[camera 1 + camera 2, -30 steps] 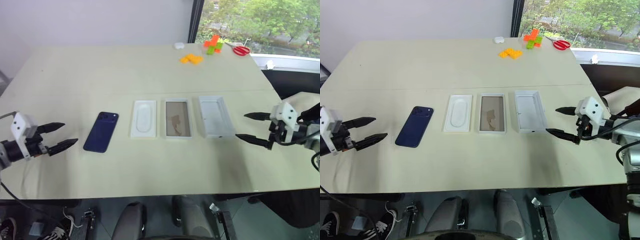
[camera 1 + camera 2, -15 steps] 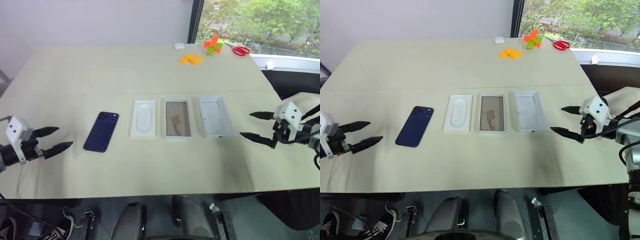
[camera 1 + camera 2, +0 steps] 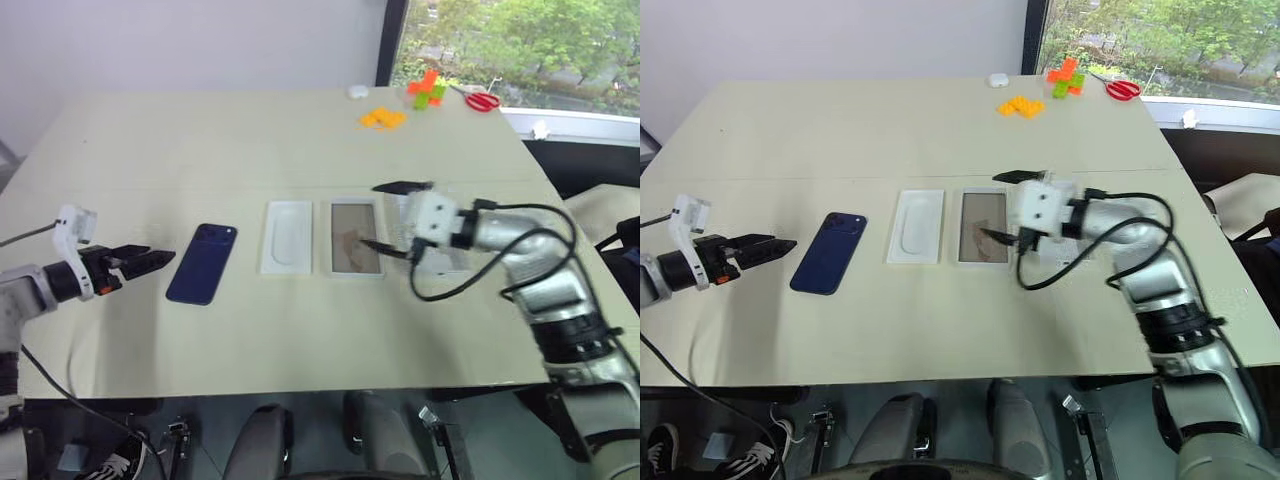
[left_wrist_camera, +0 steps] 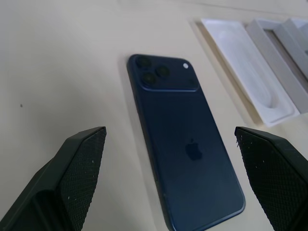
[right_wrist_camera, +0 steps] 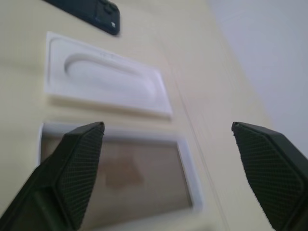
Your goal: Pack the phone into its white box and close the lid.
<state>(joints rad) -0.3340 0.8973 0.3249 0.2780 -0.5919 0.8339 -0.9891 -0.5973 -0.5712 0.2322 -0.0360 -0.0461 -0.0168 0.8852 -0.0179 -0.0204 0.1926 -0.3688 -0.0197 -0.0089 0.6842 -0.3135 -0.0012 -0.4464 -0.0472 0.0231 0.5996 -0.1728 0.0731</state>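
Note:
The dark navy phone (image 3: pixel 203 263) lies face down on the table, camera cluster at its far end. To its right lie a white insert (image 3: pixel 288 237) with an oval hollow, then the white box (image 3: pixel 356 237) with a brownish floor. The lid (image 3: pixel 445 260) is beside the box, mostly hidden behind my right gripper. My left gripper (image 3: pixel 140 260) is open just left of the phone and points at it; the left wrist view has the phone (image 4: pixel 180 139) between its fingers' line. My right gripper (image 3: pixel 392 217) hovers open over the box's right edge, holding nothing.
At the table's far right sit orange blocks (image 3: pixel 384 118), green and orange blocks (image 3: pixel 427 90), red scissors (image 3: pixel 483 100) and a small white object (image 3: pixel 357 91). A window runs along the far right. The table's near edge lies below the row of objects.
My right arm has swung left from the table's right side to above the box and lid. My left gripper has rolled and edged toward the phone. Both stay open.

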